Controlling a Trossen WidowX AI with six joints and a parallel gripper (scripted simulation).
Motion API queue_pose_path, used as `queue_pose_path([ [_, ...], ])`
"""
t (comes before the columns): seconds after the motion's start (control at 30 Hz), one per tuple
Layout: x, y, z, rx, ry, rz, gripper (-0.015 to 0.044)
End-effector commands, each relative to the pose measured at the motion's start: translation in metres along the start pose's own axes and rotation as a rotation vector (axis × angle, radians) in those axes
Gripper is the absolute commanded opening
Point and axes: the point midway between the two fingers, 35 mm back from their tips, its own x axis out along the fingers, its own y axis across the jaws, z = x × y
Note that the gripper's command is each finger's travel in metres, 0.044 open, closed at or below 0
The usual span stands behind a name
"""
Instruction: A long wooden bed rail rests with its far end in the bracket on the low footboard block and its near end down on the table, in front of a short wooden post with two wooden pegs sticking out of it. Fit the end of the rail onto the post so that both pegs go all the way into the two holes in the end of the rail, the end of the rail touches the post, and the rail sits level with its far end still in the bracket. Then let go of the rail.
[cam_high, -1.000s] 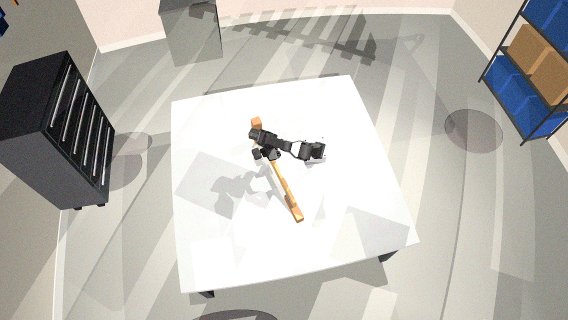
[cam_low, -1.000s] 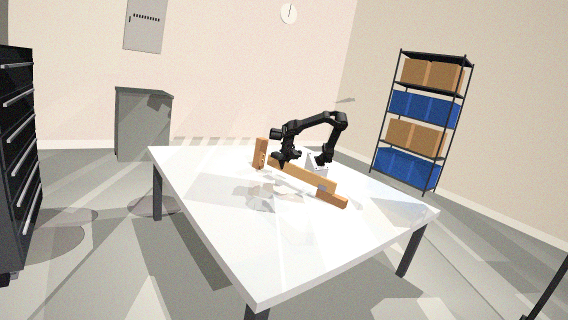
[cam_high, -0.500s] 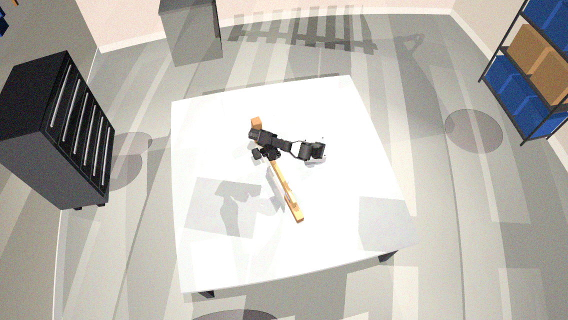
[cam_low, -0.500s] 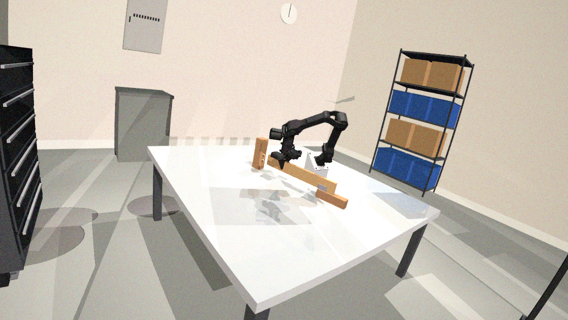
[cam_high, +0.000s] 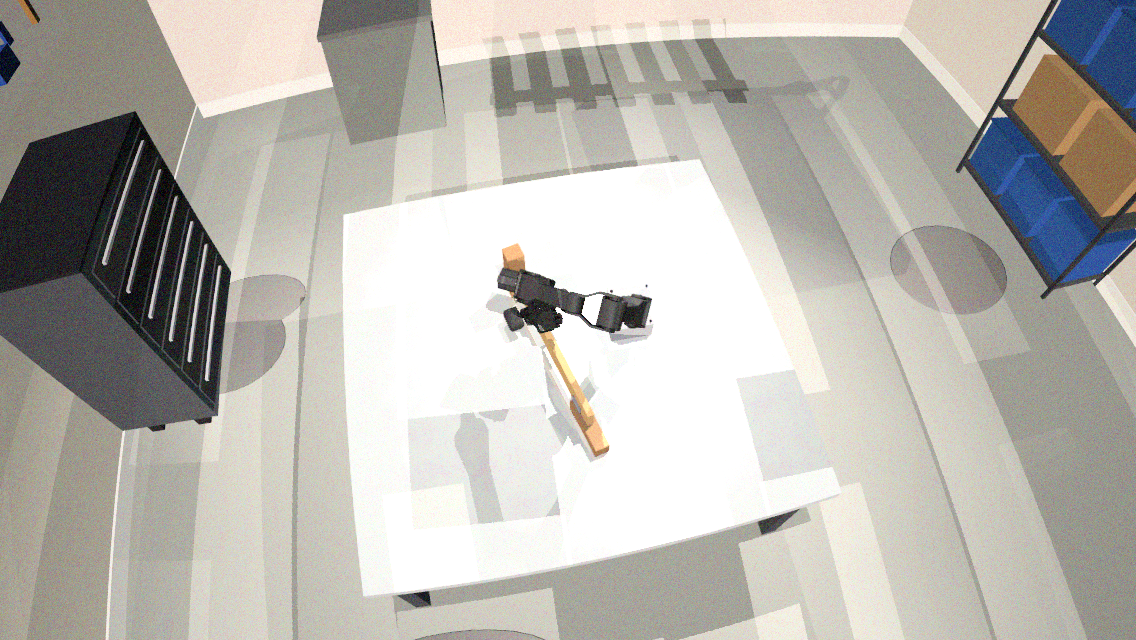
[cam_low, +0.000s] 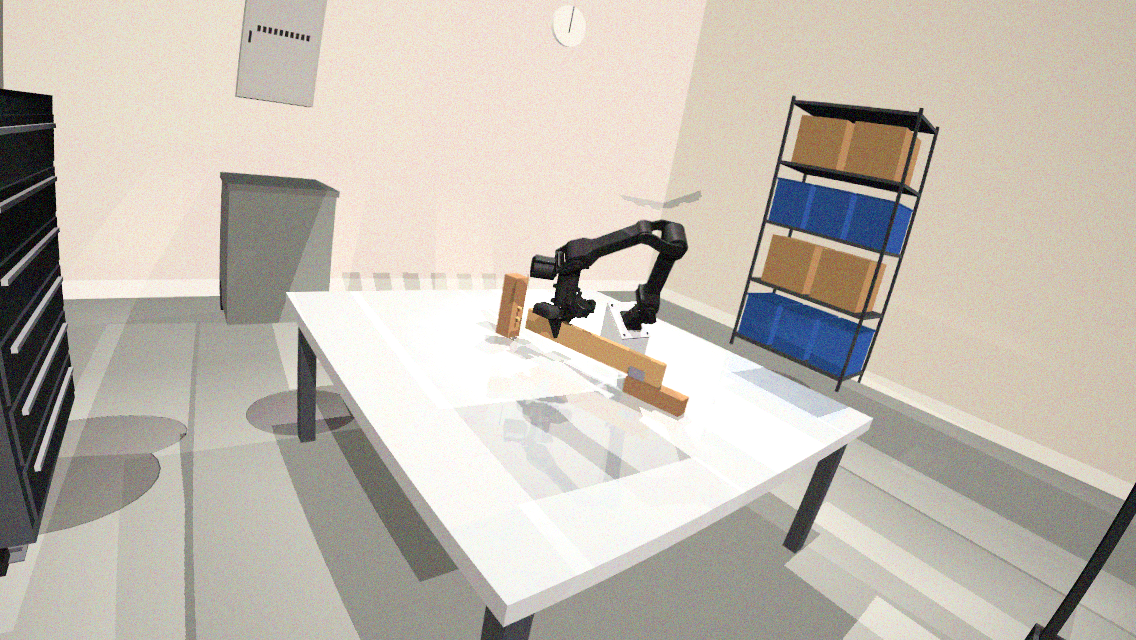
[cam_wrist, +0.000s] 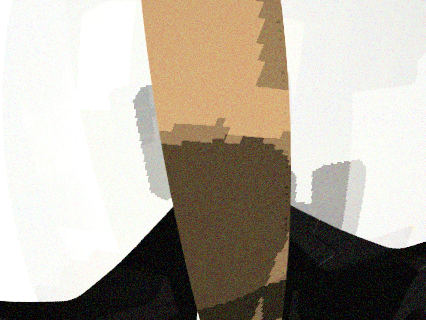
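The wooden rail (cam_high: 566, 367) (cam_low: 604, 347) (cam_wrist: 220, 65) is held off the table and looks roughly level. Its far end sits at the grey bracket (cam_low: 635, 372) on the low footboard block (cam_high: 597, 442) (cam_low: 658, 397). My gripper (cam_low: 558, 325) (cam_wrist: 219, 204) is shut on the rail near its post end, one finger on each side. The upright post (cam_high: 513, 255) (cam_low: 510, 305) stands just beyond that end. Its pegs (cam_low: 518, 316) show on the side facing the rail, with a small gap between post and rail. The holes are hidden, so peg alignment cannot be told.
The white table (cam_high: 445, 556) (cam_low: 556, 556) carries everything. The arm's base (cam_high: 635, 310) (cam_low: 638, 319) stands beside the rail, and the arm reaches over to the post end. A black drawer cabinet (cam_high: 71, 214), a grey cabinet (cam_low: 278, 246) and a shelf rack (cam_low: 842, 174) stand off the table.
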Motion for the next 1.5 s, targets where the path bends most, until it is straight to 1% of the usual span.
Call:
queue_pose_path([
  [0.0, -0.0006, -0.0012, 0.0015, 0.001, 0.004, -0.006, 0.0],
  [1.47, -0.0045, -0.0009, -0.0022, 0.001, 0.005, -0.006, 0.0],
])
